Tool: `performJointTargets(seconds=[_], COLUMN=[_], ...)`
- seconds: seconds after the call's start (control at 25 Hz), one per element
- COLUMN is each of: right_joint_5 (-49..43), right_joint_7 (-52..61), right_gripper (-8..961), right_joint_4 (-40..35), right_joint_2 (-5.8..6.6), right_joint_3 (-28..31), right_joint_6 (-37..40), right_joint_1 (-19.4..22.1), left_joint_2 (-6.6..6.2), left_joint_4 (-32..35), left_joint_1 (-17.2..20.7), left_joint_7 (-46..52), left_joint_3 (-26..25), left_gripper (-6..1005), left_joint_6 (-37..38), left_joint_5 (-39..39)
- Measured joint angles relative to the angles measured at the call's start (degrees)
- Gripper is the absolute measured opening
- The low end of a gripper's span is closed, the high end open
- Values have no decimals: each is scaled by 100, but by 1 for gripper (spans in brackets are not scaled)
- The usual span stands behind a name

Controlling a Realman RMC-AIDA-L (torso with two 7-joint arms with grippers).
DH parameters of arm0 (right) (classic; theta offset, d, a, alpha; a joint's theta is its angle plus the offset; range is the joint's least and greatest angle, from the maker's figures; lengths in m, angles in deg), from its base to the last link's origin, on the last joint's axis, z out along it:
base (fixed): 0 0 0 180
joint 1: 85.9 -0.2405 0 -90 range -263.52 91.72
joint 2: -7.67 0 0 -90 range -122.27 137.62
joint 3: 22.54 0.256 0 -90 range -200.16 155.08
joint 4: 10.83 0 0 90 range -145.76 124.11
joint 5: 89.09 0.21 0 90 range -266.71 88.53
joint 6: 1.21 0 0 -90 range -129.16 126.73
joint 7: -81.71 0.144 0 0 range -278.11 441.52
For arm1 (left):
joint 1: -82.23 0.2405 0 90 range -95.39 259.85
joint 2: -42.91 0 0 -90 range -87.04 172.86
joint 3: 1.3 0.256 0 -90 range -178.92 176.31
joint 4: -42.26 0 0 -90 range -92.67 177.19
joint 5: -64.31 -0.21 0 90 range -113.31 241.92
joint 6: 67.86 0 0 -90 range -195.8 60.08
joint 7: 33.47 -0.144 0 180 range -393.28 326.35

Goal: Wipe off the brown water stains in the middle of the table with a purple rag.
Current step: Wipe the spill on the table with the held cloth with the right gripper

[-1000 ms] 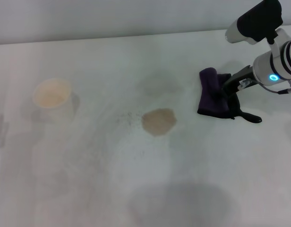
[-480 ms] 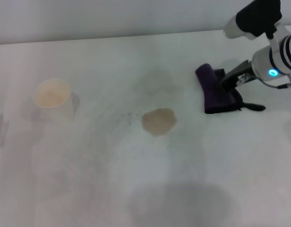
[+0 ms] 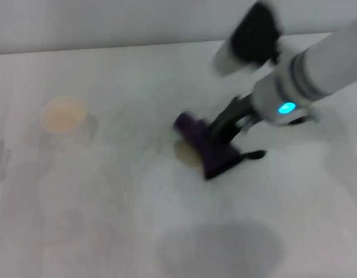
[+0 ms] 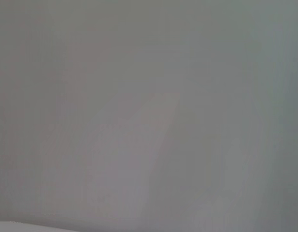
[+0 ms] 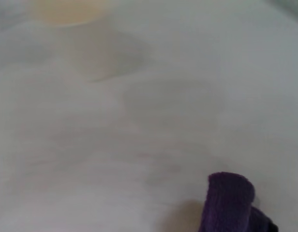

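My right gripper is shut on the purple rag and holds it low on the white table, at the middle. The rag lies over about the right half of the brown water stain; the stain's left half shows beside it. The rag's black loop tail trails to the right. In the right wrist view the rag sits by a tan patch of the stain. The left gripper is out of view; the left wrist view shows only a plain grey surface.
A white paper cup with tan liquid stands at the left of the table, and also shows in the right wrist view. A large grey shadow lies near the front edge.
My right arm has swept left and towards me with the rag, from the right side of the table onto the brown stain. The cup has not moved.
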Motion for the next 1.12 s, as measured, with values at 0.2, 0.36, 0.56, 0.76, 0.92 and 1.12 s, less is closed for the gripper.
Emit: performJointTargets(seconds=[0.2,0.36,0.56,0.76,0.92,1.12], right_joint_5=[404,439,393,-215,-640,-127], right_joint_7=[-3,10,10,6,7,-44], right_gripper=[88,87,87,85,82,78], right_joint_4=[113,272,725,1230,1372,1205], right_joint_2=[-51,-59,-18,1,7,-26], right_joint_3=[-1345,-1919,-1658,-760,-198,-321], right_joint_6=[448,934,1486,1577,1563,1231], right_joint_1=[-176,-236,-288,-333,-307,-272], left_joint_2=[0,6,9,9,3,0], left_joint_4=[0,8,14,17,18,18], left_joint_1=[-66,-129,-104,-124,-135,-141], left_joint_7=[61,62,62,62,62,62], left_joint_3=[5,32,20,24,22,18], left_gripper=[888,888,888,888,888,888], left_joint_6=[0,0,0,0,0,1], left_joint_5=[-25,-40,-41,-41,-42,-50])
